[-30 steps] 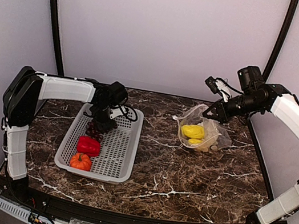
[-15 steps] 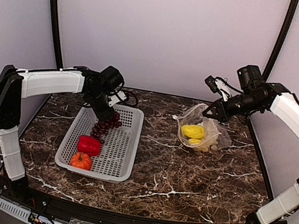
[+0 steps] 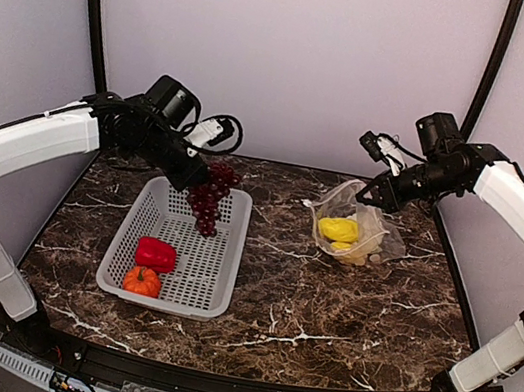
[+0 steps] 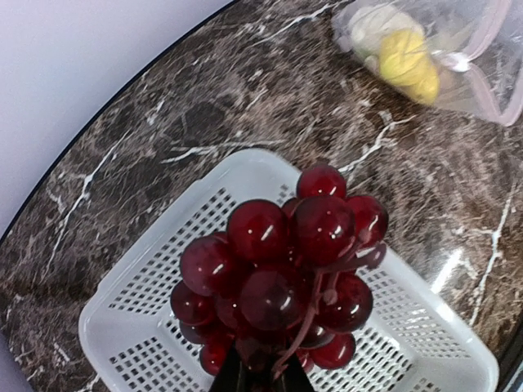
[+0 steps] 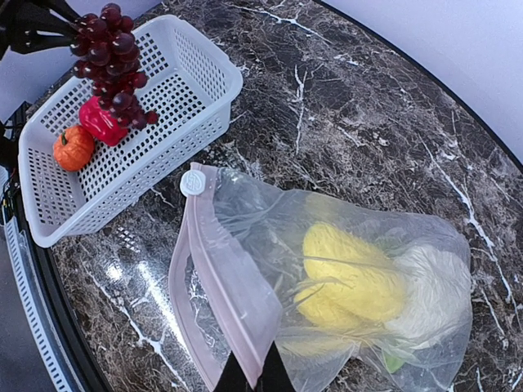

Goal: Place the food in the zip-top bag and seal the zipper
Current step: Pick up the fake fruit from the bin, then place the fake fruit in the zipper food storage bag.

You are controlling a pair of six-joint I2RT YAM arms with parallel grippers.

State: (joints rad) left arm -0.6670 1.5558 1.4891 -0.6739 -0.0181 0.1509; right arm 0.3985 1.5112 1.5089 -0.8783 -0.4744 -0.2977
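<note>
My left gripper (image 3: 195,172) is shut on the stem of the dark purple grapes (image 3: 210,199) and holds them in the air above the far end of the white basket (image 3: 214,294); in the left wrist view the grapes (image 4: 278,265) fill the middle. The red pepper (image 3: 155,254) and the orange fruit (image 3: 141,281) lie in the basket. My right gripper (image 3: 375,198) is shut on the pinkish zipper edge (image 5: 219,287) of the clear zip-top bag (image 3: 357,231), holding its mouth open. Two yellow pieces (image 5: 359,273), the white cauliflower (image 5: 433,290) and a small green piece (image 5: 392,359) lie inside the bag.
The basket stands at the left of the dark marble table (image 3: 323,308). The bag lies at the back right, close to the table's far edge. A white zipper slider (image 5: 193,182) sits at the end of the zipper strip. Walls close in behind and at both sides.
My left gripper has lifted the grapes out of the basket and carried them up and to the right. The right arm and the bag have not moved.
</note>
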